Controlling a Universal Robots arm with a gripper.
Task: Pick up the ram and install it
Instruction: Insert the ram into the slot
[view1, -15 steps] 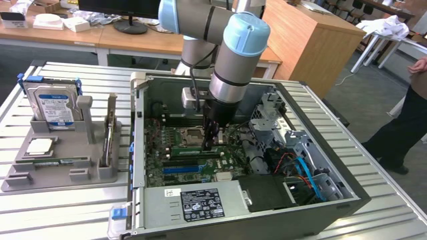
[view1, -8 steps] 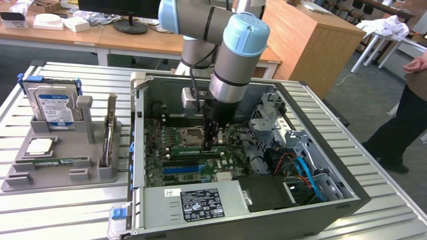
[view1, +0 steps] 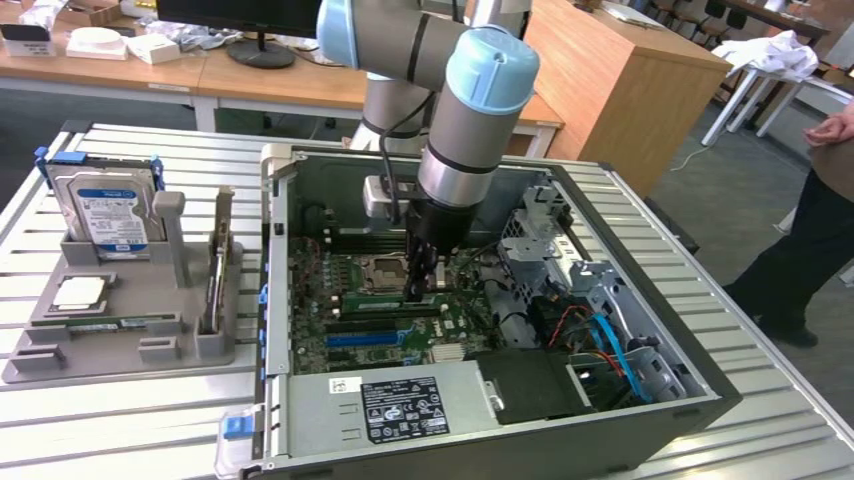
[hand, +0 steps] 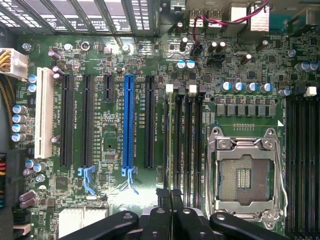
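While a grip cannot be confirmed, the ram (view1: 387, 300) is seen lying along the memory slots (hand: 182, 135) in the case (view1: 641, 400), right under the tool (hand: 170, 196), fingers drawn together. Seating is judged nearly done. A second stick (view1: 218, 262) stands in the holder (view1: 120, 350) by the table's (view1: 134, 440) edge.

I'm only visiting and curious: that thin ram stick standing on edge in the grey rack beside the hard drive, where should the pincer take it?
Probably by the free top edge of the ram stick, coming straight down from above and pinching its two flat faces. It stands on its long edge with the bottom sunk in the grey rack, so only the upper part is exposed.
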